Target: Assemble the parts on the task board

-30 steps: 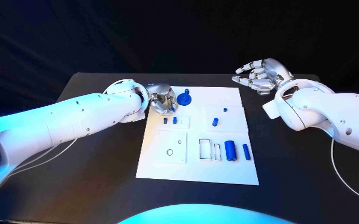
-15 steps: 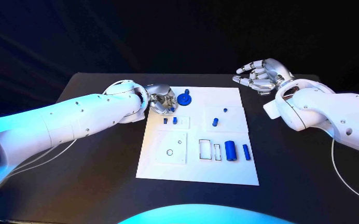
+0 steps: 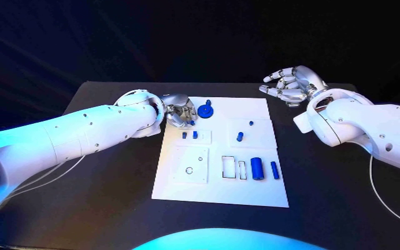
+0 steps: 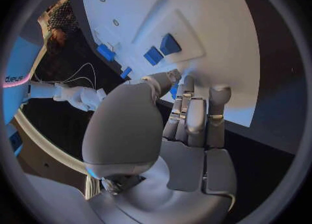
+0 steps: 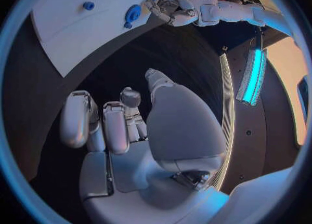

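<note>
- The task board (image 3: 221,180) lies flat in the middle of the black worktop (image 3: 108,163).
- The left hand (image 3: 179,113) sits at the board's far left corner, just beside a round blue part (image 3: 205,110). Its fingers are curled in over the board's edge. A small piece of blue shows between them, but whether they grip a part cannot be told.
- Two small blue parts (image 3: 189,135) stand side by side in a raised plate just near of that hand.
- Another small blue part (image 3: 240,136) sits in the plate to the right of them.
- A blue cylinder (image 3: 256,169) and a thinner blue bar (image 3: 273,170) lie side by side near the board's right edge.
- The right hand (image 3: 288,85) hovers off the board's far right corner, apart from it, fingers loosely spread and holding nothing.
</note>
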